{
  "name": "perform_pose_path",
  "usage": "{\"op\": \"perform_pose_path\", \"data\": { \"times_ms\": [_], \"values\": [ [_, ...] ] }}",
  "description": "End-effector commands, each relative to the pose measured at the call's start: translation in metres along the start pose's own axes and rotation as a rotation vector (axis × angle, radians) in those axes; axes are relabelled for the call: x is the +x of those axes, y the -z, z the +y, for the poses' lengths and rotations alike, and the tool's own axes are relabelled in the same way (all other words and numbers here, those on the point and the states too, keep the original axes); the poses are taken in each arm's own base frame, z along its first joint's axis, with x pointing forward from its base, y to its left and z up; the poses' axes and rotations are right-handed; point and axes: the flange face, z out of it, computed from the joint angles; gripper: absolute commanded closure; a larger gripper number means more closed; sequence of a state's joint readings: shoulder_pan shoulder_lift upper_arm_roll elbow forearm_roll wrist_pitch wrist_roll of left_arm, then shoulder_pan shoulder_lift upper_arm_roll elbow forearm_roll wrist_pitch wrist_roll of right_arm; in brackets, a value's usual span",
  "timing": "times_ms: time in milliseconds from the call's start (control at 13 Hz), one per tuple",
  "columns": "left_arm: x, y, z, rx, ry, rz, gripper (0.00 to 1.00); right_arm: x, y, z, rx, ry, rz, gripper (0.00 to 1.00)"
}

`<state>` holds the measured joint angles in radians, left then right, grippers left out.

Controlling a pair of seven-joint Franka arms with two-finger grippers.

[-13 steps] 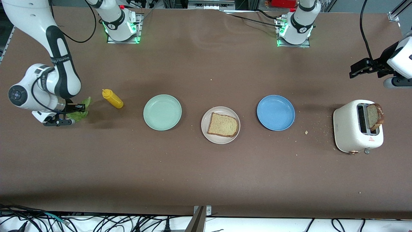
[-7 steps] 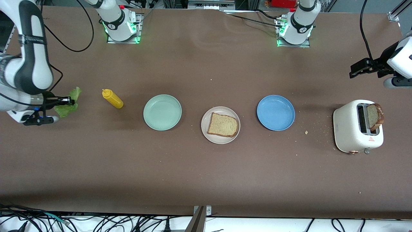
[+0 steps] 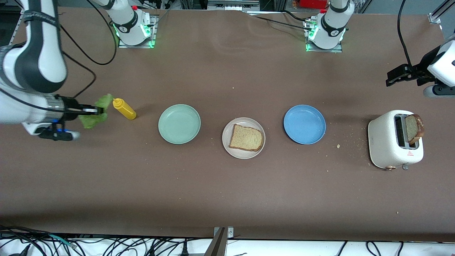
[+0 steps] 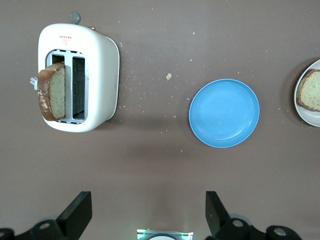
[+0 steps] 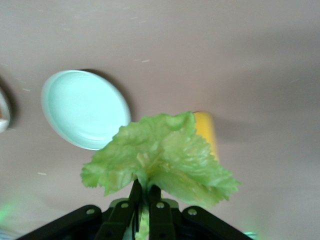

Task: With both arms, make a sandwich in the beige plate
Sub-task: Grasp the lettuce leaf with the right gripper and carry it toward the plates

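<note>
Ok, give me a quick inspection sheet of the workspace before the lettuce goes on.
Surface: brown table, crumbs near the toaster.
Job's things: beige plate holds one toast slice; second toast slice stands in the white toaster; lettuce leaf is up in the air.
Clutter: yellow bottle, mint-green plate, blue plate.
Grippers: right claw shut on the lettuce leaf, beside the yellow bottle; left claw open, waiting above the table by the toaster.
Cables: black leads at the bases and along the table's near edge.
Surroundings: metal frame parts and a red object beyond the far edge.
</note>
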<state>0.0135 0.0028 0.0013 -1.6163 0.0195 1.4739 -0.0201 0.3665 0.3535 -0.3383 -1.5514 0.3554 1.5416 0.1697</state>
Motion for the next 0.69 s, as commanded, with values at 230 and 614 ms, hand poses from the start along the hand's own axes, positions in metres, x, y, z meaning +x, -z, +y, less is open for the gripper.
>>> {"op": "perform_pose_path", "data": {
  "times_ms": [230, 614],
  "values": [
    [-0.002, 0.004, -0.001, 0.043, 0.008, 0.004, 0.00, -0.012, -0.047, -0.153, 0.097, -0.401, 0.032, 1.00],
    [-0.001, 0.003, -0.001, 0.043, 0.009, 0.002, 0.00, -0.022, -0.131, -0.266, 0.271, -0.736, 0.051, 1.00]
  ]
}}
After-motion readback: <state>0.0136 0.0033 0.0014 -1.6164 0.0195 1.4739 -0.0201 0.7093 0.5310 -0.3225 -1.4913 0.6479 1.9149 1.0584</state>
